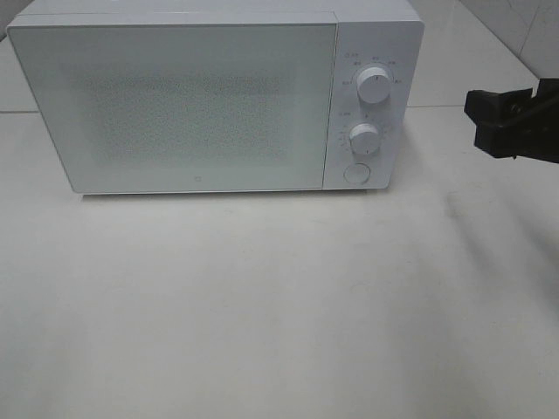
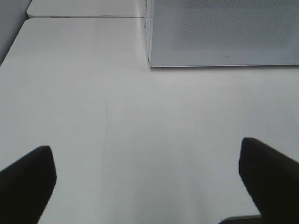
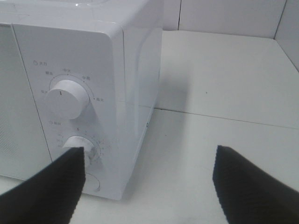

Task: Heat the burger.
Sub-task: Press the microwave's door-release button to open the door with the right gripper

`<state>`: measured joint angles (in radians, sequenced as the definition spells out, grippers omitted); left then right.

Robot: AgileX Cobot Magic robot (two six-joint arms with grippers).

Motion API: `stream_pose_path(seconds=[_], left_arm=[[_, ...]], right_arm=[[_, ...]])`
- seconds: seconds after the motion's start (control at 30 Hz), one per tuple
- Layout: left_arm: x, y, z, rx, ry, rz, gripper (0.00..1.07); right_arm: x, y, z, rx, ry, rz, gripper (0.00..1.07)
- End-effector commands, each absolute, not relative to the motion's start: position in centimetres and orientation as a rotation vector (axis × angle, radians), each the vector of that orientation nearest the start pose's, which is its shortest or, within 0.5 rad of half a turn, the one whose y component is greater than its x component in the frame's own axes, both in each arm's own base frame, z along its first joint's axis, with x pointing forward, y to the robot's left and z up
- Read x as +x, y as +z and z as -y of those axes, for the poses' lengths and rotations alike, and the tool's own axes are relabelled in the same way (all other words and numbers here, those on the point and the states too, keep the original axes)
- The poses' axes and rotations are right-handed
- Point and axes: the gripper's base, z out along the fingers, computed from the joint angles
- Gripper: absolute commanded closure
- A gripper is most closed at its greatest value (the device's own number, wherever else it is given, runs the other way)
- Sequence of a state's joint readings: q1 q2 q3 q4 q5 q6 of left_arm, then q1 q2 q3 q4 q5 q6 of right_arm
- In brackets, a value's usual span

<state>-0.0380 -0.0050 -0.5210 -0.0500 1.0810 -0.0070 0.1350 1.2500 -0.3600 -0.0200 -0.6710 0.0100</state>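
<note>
Right wrist: my right gripper (image 3: 149, 161) spread, empty; lower knob (image 3: 88, 141) beside one finger. Left gripper (image 2: 147, 156) spread. Likely timer step: centre, pinch, turn.

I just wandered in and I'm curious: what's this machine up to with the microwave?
A two-armed robot is meant to heat a burger, but no burger is in sight. The microwave sits on the table with its door shut, and I cannot see inside. The right gripper hangs open in the air off to the side of the microwave's knobs, touching nothing. The left gripper is open too, over the table in front of the microwave, holding nothing.
</note>
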Motion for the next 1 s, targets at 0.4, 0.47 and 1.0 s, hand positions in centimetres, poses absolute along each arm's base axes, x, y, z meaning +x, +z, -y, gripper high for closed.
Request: stream_pose_path(seconds=[0.4, 0.47, 1.0], left_arm=[[-1.0, 28.1, 0.4, 0.035, -0.094, -2.024, 0.07], [-1.0, 28.1, 0.4, 0.035, -0.094, -2.024, 0.07], [-1.0, 28.1, 0.4, 0.035, -0.094, -2.024, 0.07]], right_arm=[[22.7, 18.9, -3.4, -0.073, -0.046, -1.642, 0.34], [22.7, 18.4, -4.2, -0.097, -0.070, -1.644, 0.34], [22.1, 15.6, -10.1, -0.081, -0.067, -1.676, 0.34]])
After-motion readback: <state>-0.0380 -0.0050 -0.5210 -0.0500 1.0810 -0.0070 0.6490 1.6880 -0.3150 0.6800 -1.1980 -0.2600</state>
